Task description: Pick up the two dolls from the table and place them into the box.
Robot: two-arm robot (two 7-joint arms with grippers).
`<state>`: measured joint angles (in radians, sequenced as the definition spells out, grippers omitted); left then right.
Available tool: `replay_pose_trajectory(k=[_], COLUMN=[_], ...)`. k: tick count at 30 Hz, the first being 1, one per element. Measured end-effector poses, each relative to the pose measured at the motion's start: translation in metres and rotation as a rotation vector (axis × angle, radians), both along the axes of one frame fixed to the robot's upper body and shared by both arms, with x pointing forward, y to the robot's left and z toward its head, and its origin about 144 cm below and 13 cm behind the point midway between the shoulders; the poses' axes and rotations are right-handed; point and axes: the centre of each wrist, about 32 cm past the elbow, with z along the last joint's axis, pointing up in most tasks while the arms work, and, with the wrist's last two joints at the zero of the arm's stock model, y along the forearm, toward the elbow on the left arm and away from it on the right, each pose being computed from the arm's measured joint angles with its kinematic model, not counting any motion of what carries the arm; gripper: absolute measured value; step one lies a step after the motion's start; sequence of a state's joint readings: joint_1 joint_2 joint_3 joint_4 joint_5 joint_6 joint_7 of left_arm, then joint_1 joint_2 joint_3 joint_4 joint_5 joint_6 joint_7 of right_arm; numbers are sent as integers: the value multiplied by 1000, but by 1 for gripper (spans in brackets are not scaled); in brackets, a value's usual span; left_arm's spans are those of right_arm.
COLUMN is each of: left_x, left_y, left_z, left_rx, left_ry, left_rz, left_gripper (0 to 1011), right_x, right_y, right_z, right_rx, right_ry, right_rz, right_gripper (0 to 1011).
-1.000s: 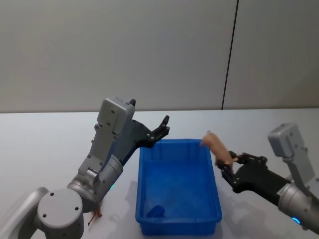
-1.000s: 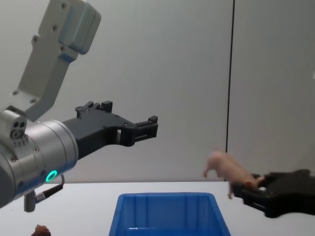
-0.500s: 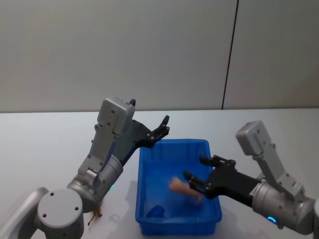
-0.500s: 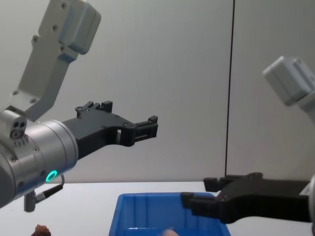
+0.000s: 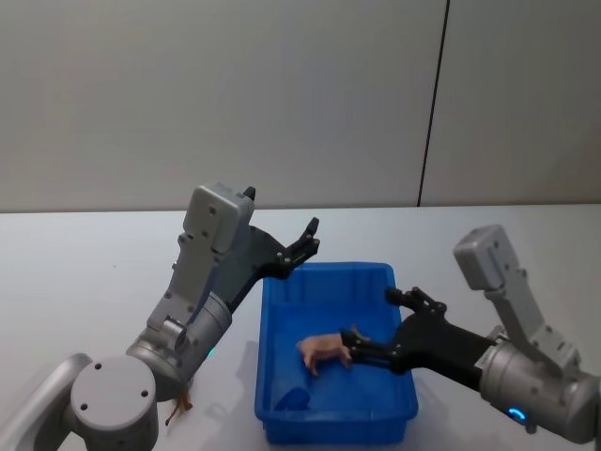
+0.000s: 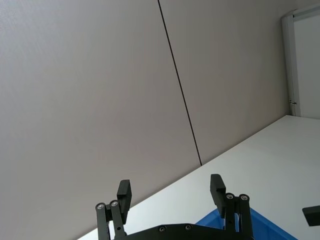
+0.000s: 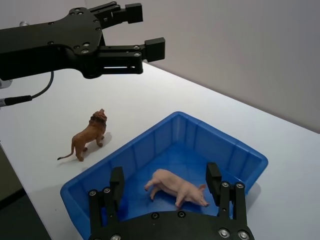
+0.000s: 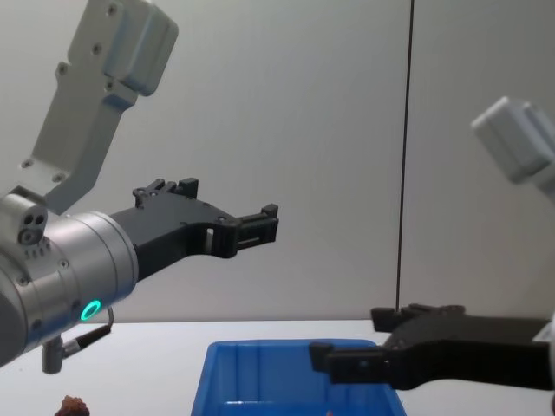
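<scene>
Pig doll in box; right gripper fingers apart over it. Lion doll stands on table: likely light, rigid; pinch across torso. Left gripper spread, raised.

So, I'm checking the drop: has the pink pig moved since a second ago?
Yes. The pink pig hung by the right rim of the blue box; now it lies inside, left of that rim, under the open right tool.

My arms are silver-grey cylindrical links with pale boxy wrist housings, a green ring light on the left one, and the matte black left gripper and right gripper carry small silver screws.
</scene>
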<state>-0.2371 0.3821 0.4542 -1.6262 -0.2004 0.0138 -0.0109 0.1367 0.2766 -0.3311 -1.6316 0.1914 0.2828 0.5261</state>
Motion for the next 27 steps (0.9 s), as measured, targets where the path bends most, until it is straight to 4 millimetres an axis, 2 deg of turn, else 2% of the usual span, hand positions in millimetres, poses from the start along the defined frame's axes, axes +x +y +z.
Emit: replay_pose_trajectory(k=[13, 27], left_x=[0, 0], left_y=[0, 0], left_z=[0, 0], left_rx=[0, 1], left_ry=[0, 1], left_rz=[0, 0], left_gripper=[1001, 1001], right_x=[-10, -8], right_y=[-31, -60], right_z=[-14, -22], right_rx=[4, -20], right_ry=[-24, -43], right_rz=[-79, -155], right_gripper=[1001, 1001])
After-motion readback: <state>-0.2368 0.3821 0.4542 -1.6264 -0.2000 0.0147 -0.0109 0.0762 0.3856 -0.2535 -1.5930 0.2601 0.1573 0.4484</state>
